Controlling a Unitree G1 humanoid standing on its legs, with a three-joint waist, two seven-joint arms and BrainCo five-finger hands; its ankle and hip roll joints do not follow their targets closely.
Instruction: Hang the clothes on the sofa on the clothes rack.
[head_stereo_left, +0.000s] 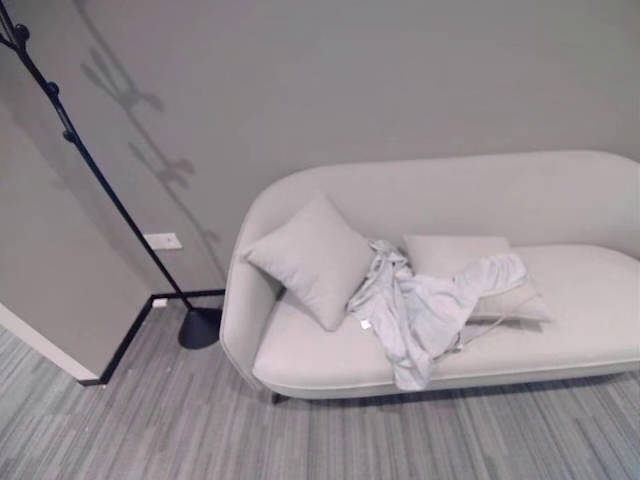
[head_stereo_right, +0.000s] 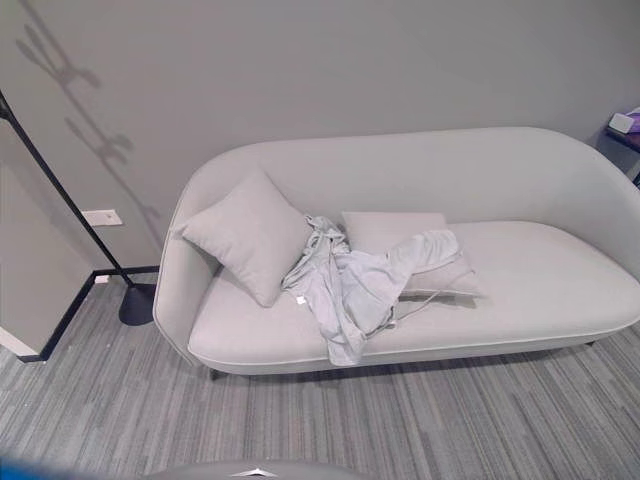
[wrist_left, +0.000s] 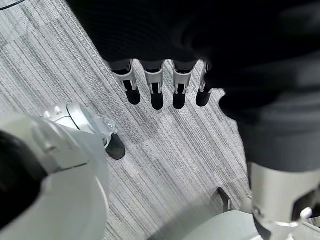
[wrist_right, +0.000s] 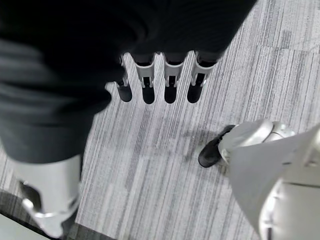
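One pale grey garment (head_stereo_left: 420, 315), crumpled, draped over sofa (head_stereo_left: 560, 200) seat edge

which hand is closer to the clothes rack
Probably the left. The clothes rack stands far to the robot's left; left hand and right hand both hang open over the carpet, touching nothing.

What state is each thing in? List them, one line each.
garment: crumpled on the sofa seat, one end hanging over the front edge, one sleeve across the flat cushion.
sofa: right part of the seat bare.
square cushion: propped on a corner against the backrest.
flat cushion: lying down, partly under the garment.
clothes rack: standing, leaning in view, nothing hung on it.
left hand: open, empty, over carpet.
right hand: open, empty, over carpet.
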